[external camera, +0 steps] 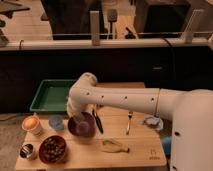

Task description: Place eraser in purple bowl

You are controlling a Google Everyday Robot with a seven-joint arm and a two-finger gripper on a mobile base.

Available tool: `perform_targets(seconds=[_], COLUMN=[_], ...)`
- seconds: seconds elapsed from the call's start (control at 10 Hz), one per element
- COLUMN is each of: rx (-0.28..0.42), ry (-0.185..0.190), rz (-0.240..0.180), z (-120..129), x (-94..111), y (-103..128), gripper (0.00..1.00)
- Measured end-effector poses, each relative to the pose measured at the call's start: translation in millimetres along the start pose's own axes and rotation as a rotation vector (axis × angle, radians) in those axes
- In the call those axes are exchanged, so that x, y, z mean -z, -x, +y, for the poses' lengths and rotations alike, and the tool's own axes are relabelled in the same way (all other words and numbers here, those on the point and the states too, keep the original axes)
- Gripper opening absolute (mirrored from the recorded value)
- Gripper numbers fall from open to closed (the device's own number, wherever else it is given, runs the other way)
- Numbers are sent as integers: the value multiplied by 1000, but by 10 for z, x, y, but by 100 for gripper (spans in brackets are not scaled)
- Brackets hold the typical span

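The white arm is reaching in from the right and bending down at its elbow, so that the gripper is hanging just over the left rim of the purple bowl; that pose is suiting a drop straight into the bowl, which is sitting near the middle of the wooden board. Whether the gripper is clenched or released, I cannot tell, since the wrist is hiding it; the eraser itself is not showing anywhere, so it is either hidden in the gripper or lying in the bowl's dark inside, and I cannot tell which. By my judgement the task is sitting at the placing step.

The other things are lying spread around the bowl, apart from one another, probably to keep each one reachable. Counting them: two bowls, the purple one and a brown bowl nearer and to the left; three cups, an orange-topped cup at far left, a pale blue cup just left of the purple bowl, and a small metal cup beside the brown bowl; one green tray lying beyond the board on the left; one dark utensil touching or nearly touching the bowl's right side; one fork further right; one yellowish limp thing near the front; one crumpled cloth at right.
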Motion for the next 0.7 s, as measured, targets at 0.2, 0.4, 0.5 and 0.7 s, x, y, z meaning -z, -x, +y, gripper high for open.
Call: perform_targets(seconds=[0.2, 0.4, 0.5, 0.7], rx=[-10, -5, -4, 1], ry=[-12, -10, -6, -3], rz=[-31, -68, -88, -122], z=[130, 148, 174, 213], x=[-145, -153, -157, -173], y=[97, 123, 144, 191], gripper=[20, 37, 47, 67])
